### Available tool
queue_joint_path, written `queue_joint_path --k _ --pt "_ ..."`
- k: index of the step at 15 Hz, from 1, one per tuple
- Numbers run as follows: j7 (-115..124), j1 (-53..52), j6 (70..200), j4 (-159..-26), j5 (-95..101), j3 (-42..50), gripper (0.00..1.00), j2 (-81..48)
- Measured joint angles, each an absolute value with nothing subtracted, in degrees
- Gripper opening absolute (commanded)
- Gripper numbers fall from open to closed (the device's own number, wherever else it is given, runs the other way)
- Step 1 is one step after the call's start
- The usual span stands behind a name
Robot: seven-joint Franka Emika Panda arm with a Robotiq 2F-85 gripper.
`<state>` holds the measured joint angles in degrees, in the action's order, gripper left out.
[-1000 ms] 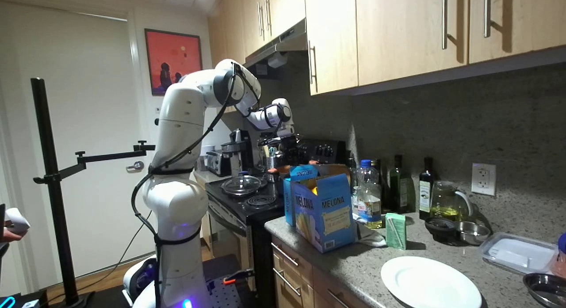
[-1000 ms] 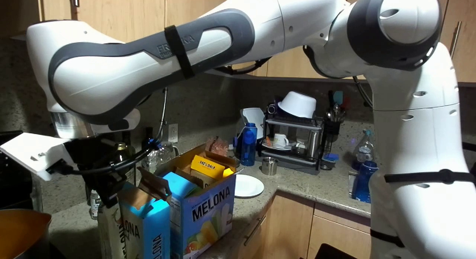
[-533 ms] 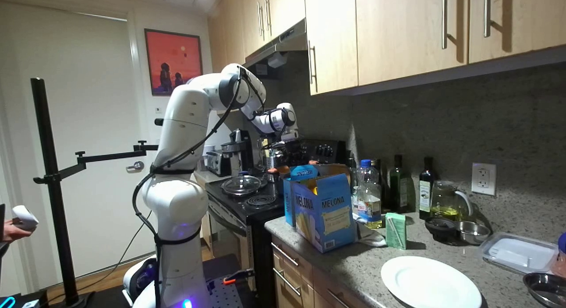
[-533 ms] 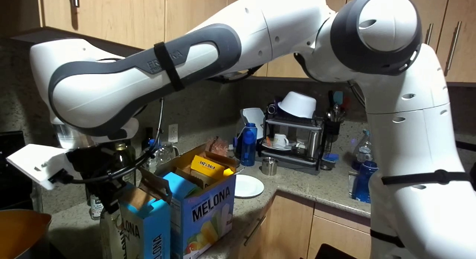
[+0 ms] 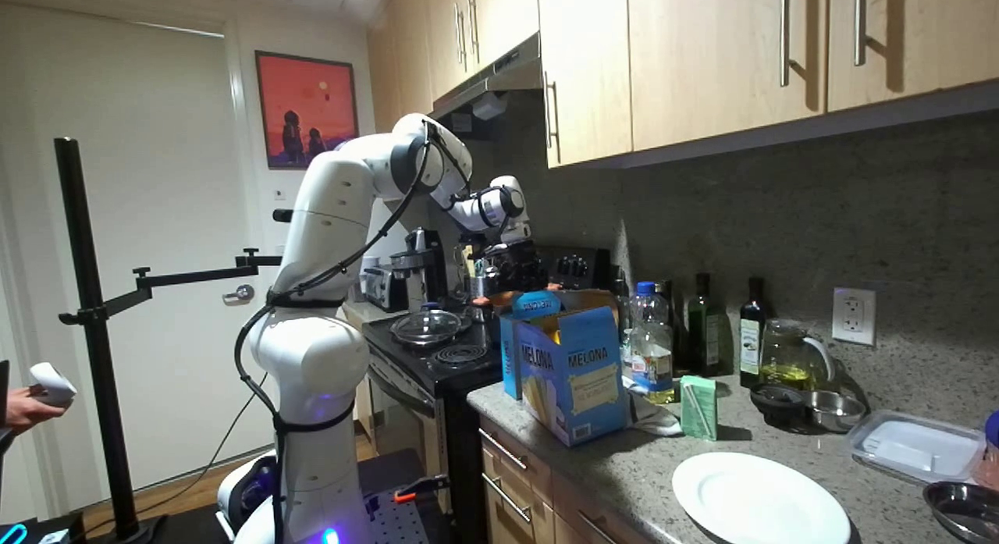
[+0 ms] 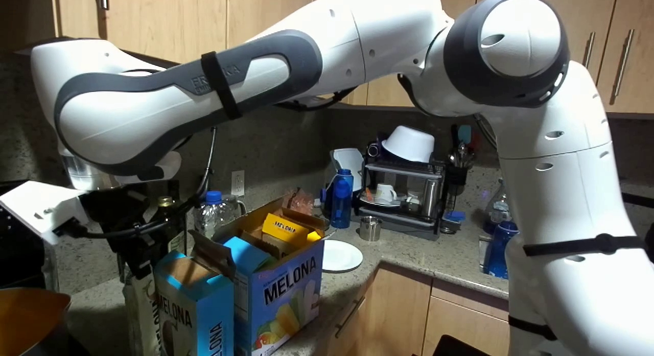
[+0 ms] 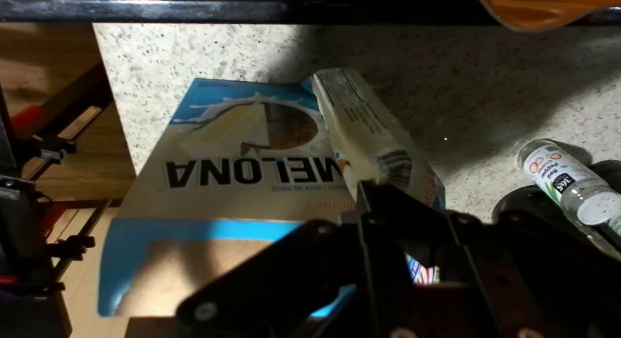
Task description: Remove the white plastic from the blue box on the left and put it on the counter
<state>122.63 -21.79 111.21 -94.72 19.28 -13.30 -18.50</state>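
Note:
The blue box on the left (image 6: 209, 315) is the narrower of two tall Melona cartons, its top flaps torn up. Beside its stove-facing side, outside the carton, hangs the white plastic (image 6: 139, 310), a cream-white wrapper with black lettering. My gripper (image 6: 140, 271) is shut on the upper end of that wrapper. In the wrist view the wrapper (image 7: 368, 124) runs down from the dark fingertips, and the gripper (image 7: 374, 188) covers its top. The speckled counter (image 7: 194, 52) shows below it. An exterior view has the gripper (image 5: 527, 267) behind the cartons, the wrapper hidden there.
The wider Melona carton (image 6: 286, 294) touches the narrow one. An orange-lined pot (image 6: 30, 315) stands on the stove close by. A pepper jar (image 7: 563, 178) and several bottles (image 5: 652, 349) line the wall. Further along lies a white plate (image 5: 761, 497).
My gripper has shifted toward the wall, dipping and then rising slightly. The wrapper has travelled with it, uncovering more of the narrow carton's lettering. The cartons look unmoved.

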Motion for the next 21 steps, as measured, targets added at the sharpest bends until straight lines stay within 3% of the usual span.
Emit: queue_joint_path --k 21 --pt "124.4 -23.7 120.9 -96.3 18.9 -10.7 0.06 -23.1"
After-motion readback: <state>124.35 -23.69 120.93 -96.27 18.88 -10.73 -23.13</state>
